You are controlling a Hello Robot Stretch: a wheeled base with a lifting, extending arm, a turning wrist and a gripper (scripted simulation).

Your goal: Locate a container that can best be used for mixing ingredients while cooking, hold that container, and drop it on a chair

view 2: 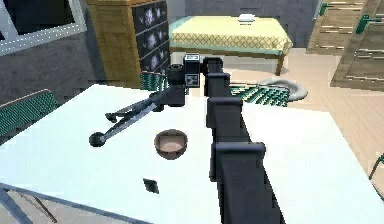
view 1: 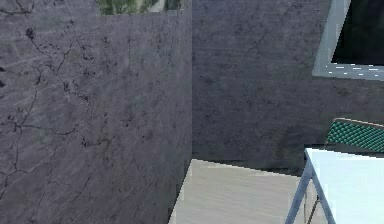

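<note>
Your gripper point(view 2: 104, 132) stretches over the white table point(view 2: 300, 150) with only bare tabletop behind its fingers, so it holds nothing. The brown bowl point(view 2: 171, 144) sits upright on the table, near the fingertips but apart from them, toward the arm side view's right. A green chair point(view 2: 22, 112) stands beside the table.

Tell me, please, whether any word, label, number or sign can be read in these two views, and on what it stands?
No readable word, number or sign in either view.
white squares at the arm's far end: black marks, a pattern and no letters.
wooden cabinet: dark patterned front, no text.
small dark item on the white table: too small to tell.
</note>
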